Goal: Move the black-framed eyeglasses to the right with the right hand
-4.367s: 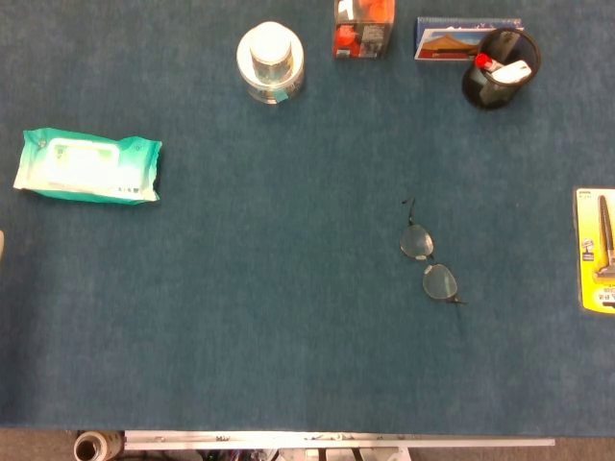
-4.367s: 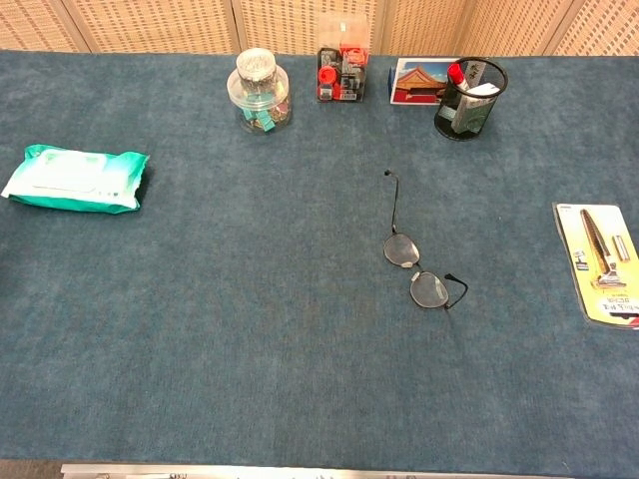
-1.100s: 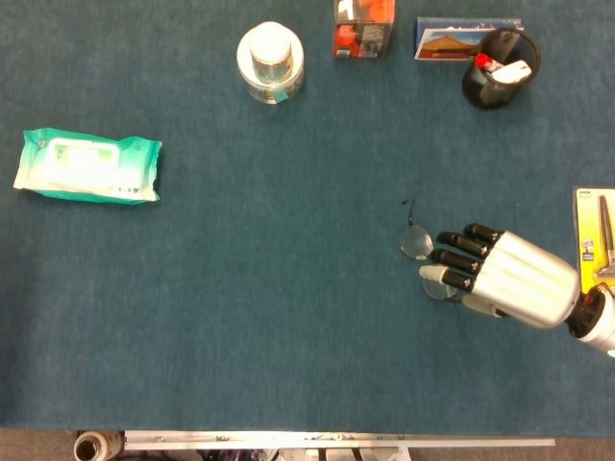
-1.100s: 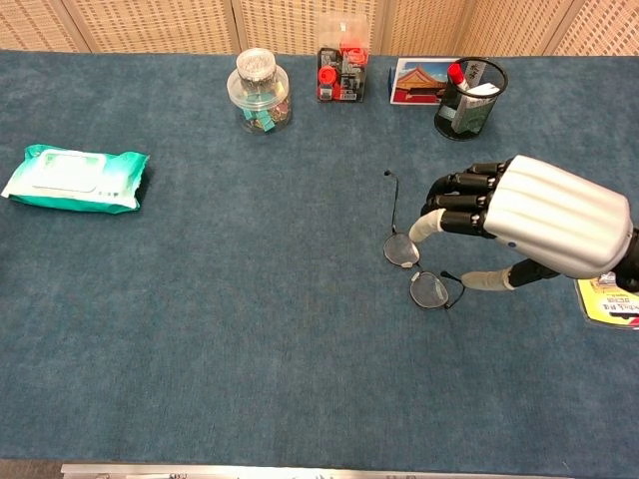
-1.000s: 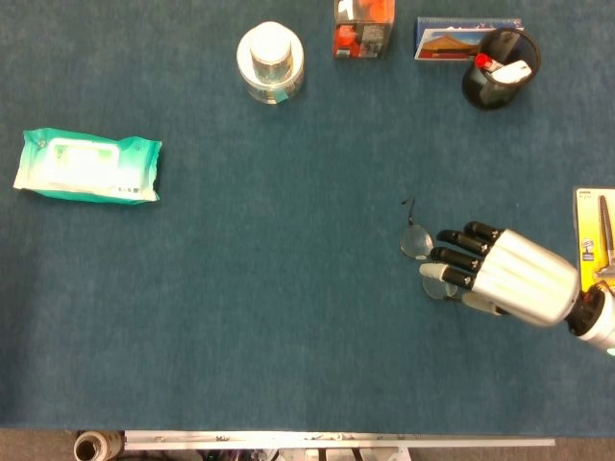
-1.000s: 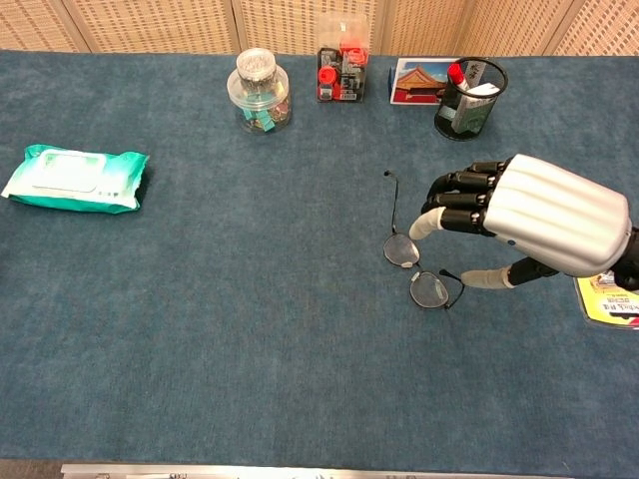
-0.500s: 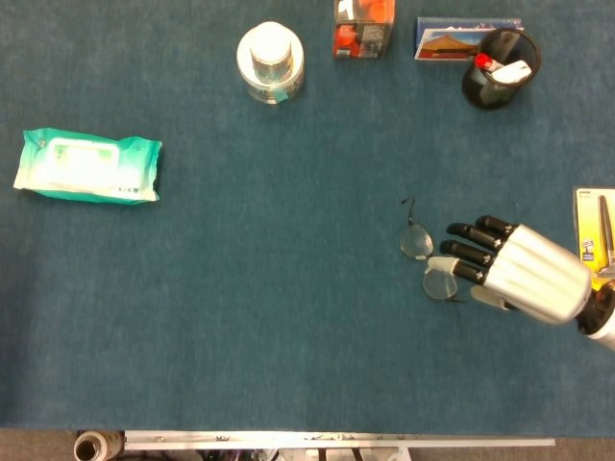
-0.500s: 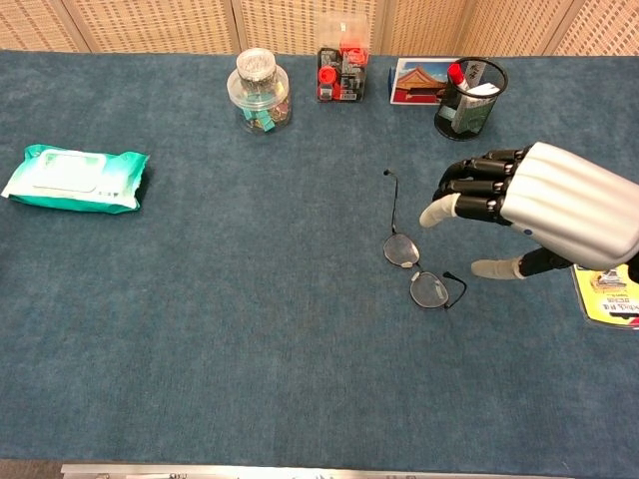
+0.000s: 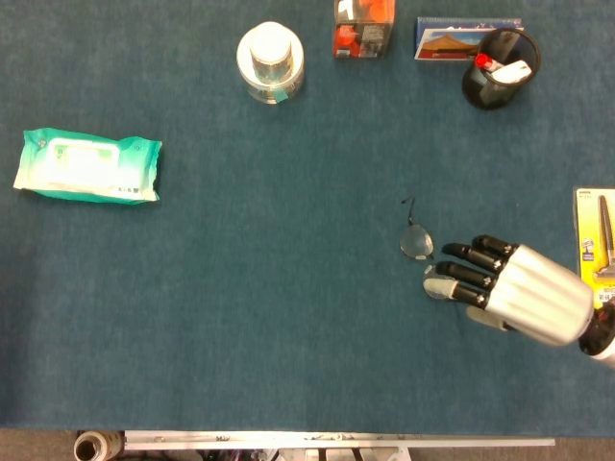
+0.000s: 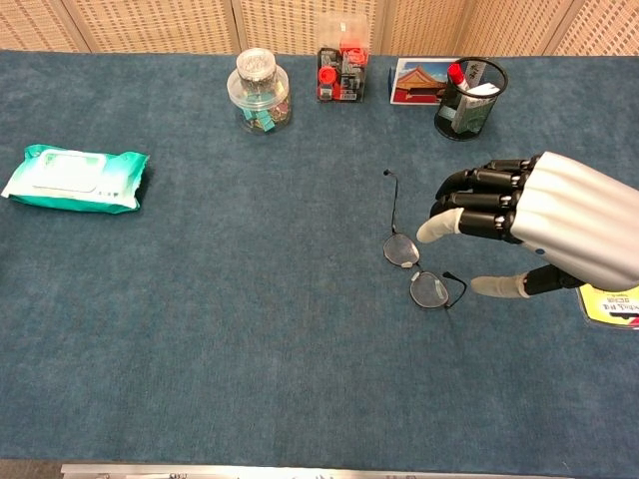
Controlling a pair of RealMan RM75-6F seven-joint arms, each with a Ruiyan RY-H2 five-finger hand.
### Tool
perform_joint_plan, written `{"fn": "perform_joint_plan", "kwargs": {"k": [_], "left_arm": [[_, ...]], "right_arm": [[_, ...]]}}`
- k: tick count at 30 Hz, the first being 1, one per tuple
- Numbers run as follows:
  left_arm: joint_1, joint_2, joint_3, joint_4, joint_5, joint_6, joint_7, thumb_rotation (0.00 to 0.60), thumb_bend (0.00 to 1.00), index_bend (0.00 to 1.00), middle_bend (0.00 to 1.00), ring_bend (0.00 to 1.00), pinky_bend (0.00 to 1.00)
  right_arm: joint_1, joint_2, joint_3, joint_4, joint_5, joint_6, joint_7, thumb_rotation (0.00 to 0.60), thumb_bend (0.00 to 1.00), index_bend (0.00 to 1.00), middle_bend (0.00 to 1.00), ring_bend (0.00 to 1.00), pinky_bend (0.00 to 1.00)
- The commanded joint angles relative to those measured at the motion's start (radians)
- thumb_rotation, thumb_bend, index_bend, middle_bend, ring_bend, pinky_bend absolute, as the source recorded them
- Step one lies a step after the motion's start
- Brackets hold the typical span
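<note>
light is even and fairly bright in both my views, falling from overhead, with soft short shadows. the blue table cloth (image 9: 240, 317) looks flat and slightly grainy from the head view. there's a sheen along the silver back of the right hand (image 10: 559, 225) in my chest view. detail is soft; the thin glasses (image 10: 414, 269) show poorly from above.

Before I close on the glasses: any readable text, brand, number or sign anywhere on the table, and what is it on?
No text can be read in either view.
Wet wipes pack: pale label, print blurred.
Yellow razor card: small print, too small to read.
Picture box: building image only, no legible words.
Red-and-clear box: markings blurred.
Clear jar: no visible label text.
</note>
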Motion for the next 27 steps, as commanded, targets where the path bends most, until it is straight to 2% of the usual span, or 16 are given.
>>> {"fn": "perform_joint_plan", "kwargs": {"k": [1, 27], "left_arm": [[0.001, 0.002, 0.000, 0.000, 0.000, 0.002, -0.006, 0.600, 0.34, 0.47, 0.57, 0.42, 0.52], [0.010, 0.021, 0.002, -0.010, 0.016, 0.017, -0.040, 0.600, 0.34, 0.47, 0.57, 0.42, 0.52]], "right_arm": [[0.005, -0.012, 0.004, 0.005, 0.007, -0.013, 0.002, 0.600, 0.00, 0.37, 0.42, 0.31, 0.47], [0.049, -0.174, 0.034, 0.216, 0.121, -0.092, 0.112, 0.600, 0.00, 0.37, 0.42, 0.31, 0.47]]}}
